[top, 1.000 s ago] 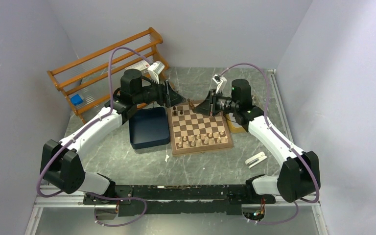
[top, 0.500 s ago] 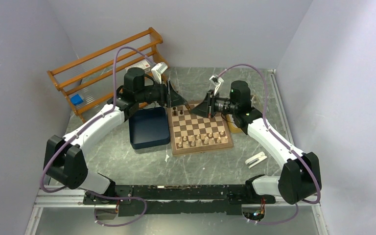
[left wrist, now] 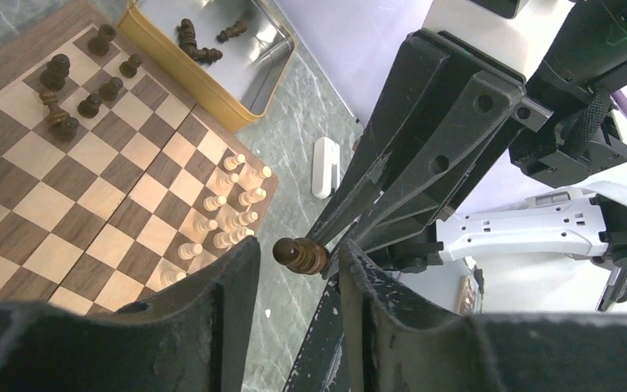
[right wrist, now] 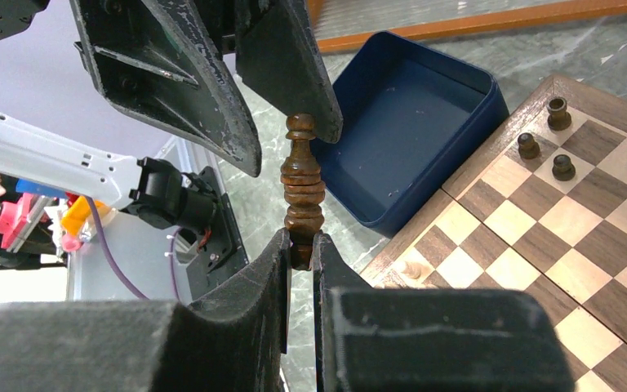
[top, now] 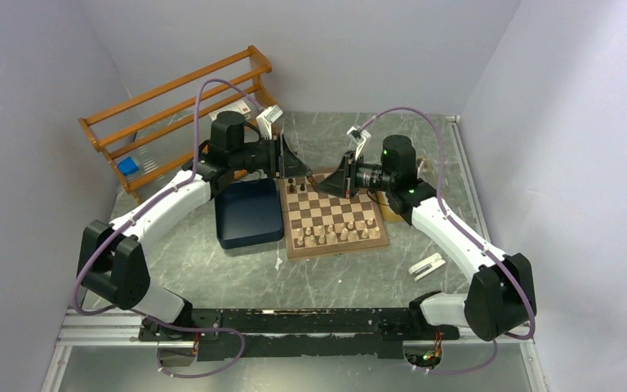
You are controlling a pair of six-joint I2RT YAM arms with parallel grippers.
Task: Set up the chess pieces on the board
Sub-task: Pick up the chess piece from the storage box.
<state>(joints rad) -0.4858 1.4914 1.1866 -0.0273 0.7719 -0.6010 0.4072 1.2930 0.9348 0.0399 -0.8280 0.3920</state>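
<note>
My right gripper [right wrist: 300,241] is shut on the base of a dark brown chess piece [right wrist: 302,175] and holds it level in the air above the board's far edge [top: 314,174]. My left gripper [left wrist: 298,249] is open, with its fingers [right wrist: 212,106] on either side of the piece's top [left wrist: 300,255] and not closed on it. The board [top: 339,250] carries a few dark pieces [top: 294,186] at its far left corner. Several more dark pieces [left wrist: 90,104] stand on it in the left wrist view.
Cream pieces [top: 335,234] fill the board's near rows. A dark blue tray [top: 249,214] lies left of the board. A yellow tin [left wrist: 212,98] with dark pieces [left wrist: 196,41] lies to its right. A wooden rack [top: 171,106] stands at the back left. A white object [top: 427,266] lies near the right arm.
Both grippers have moved toward each other above the board's far edge. The left gripper's open fingers now bracket the top of the piece held by the right gripper.
</note>
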